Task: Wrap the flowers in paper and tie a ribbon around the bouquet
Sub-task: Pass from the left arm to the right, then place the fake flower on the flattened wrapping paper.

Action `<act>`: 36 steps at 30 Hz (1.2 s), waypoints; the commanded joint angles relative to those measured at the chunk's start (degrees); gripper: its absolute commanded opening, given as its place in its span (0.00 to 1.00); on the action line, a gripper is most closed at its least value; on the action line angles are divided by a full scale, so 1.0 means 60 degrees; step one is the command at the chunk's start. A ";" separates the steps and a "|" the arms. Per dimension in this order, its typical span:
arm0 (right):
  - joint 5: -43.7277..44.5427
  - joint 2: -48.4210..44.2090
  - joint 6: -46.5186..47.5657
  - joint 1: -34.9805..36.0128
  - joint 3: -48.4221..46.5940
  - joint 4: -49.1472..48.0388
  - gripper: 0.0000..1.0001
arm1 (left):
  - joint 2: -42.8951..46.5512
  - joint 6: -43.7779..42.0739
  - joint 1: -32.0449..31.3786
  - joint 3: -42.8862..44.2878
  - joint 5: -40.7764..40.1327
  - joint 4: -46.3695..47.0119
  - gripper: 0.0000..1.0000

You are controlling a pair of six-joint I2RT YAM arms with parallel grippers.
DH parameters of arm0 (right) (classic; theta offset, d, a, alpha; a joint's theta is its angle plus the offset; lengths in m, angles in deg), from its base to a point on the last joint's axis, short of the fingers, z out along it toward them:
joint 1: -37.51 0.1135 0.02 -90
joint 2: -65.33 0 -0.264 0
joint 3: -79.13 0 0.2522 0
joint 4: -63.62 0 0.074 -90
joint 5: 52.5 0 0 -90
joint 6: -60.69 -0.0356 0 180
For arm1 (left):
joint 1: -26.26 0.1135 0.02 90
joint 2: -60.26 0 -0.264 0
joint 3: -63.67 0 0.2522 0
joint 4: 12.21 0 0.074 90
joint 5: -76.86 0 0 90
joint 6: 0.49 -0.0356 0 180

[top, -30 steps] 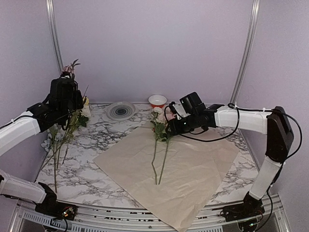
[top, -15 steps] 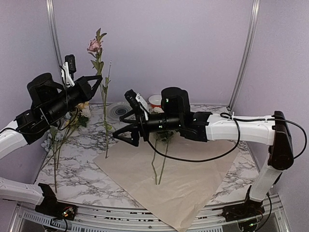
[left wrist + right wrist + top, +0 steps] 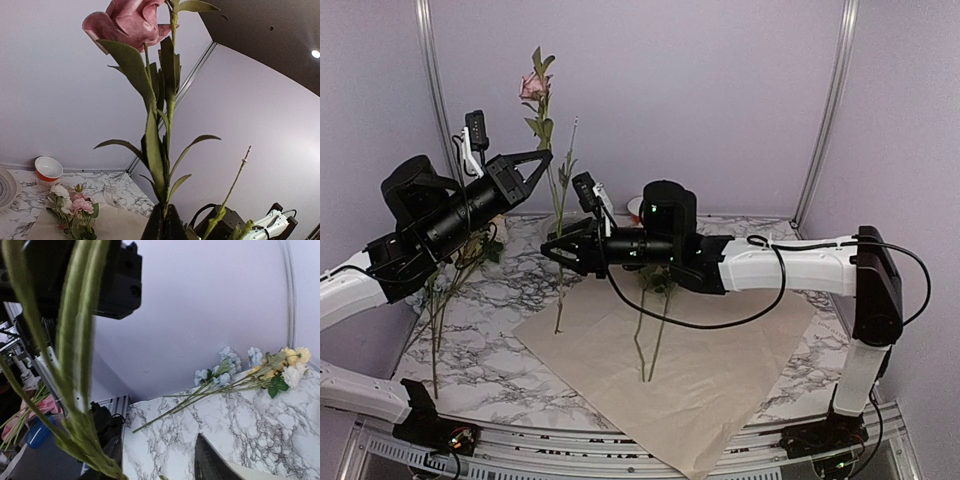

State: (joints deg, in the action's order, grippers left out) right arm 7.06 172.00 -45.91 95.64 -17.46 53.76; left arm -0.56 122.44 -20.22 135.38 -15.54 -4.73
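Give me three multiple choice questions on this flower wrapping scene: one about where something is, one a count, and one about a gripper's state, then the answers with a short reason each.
1. Where is the pink flower?
A. in the bowl
B. held upright by the left gripper
C. lying flat on the table

2. How many flower stems lie on the paper?
A. two
B. none
C. five

3. What is the left gripper's state?
A. wide open
B. out of view
C. shut on the pink flower's stem

Answers:
1 B: the bloom stands high above that gripper, and its stem hangs down below.
2 A: two thin stems lie side by side on the sheet.
3 C: in the left wrist view the stem rises straight out of the closed gripper.
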 commanded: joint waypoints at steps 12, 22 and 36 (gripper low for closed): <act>0.1328 -0.1126 -0.1867 -0.2130 0.0256 0.4881 0.00 | -0.0037 -0.2208 0.0055 0.0109 -0.6597 -0.4305 0.86; 0.0239 -0.1016 -0.2286 -0.3708 0.2443 0.5418 0.00 | -0.0789 -0.2686 0.0411 -0.0166 -0.6595 -0.5228 0.89; 0.3384 -0.0818 -0.1460 -0.4166 0.2353 0.7208 0.44 | -0.2621 -0.1926 0.3891 -0.0635 -0.4931 -0.6442 0.89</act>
State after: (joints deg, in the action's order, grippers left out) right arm 18.99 170.80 -57.34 70.90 -1.81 91.82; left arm -13.45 109.46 -1.83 133.22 -47.97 -40.45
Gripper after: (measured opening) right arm 0.432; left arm 0.895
